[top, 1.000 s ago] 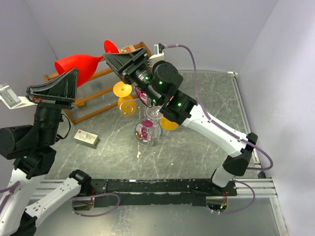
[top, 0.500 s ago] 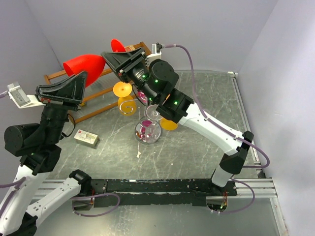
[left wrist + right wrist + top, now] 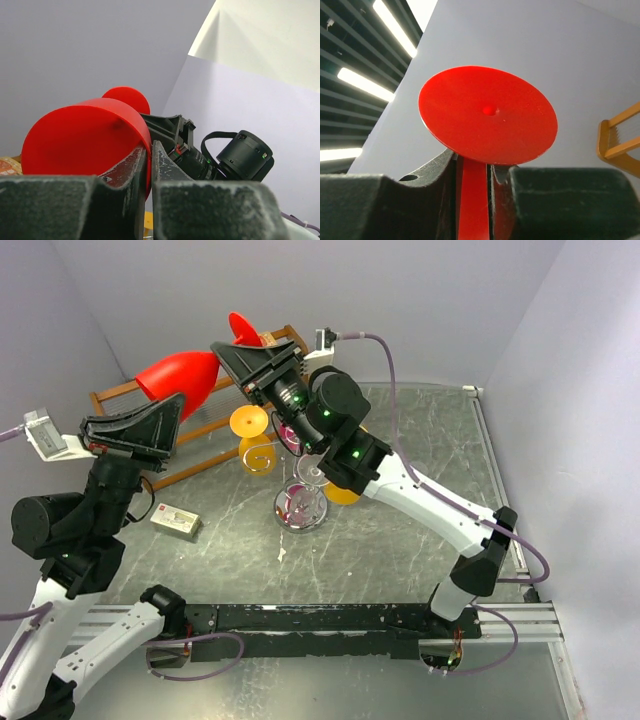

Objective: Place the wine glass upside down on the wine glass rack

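Wine glass [image 3: 182, 374], red, hangs on its side in the air above the worktop's [image 3: 420, 480] far-left corner. At its near end the left gripper [image 3: 149, 152] pinches the bowl wall. Farther back, the right gripper [image 3: 472, 167] clamps the stem just under the foot.

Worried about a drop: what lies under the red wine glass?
In the top view, bars of the wooden rack show beneath the wine glass; the glass and right hand cover the rest.

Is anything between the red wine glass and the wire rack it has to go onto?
Yes. The red wine glass is aloft left of the wine glass rack. The right arm's wrist hangs over the rack, and an orange glass and a clear glass already occupy it.
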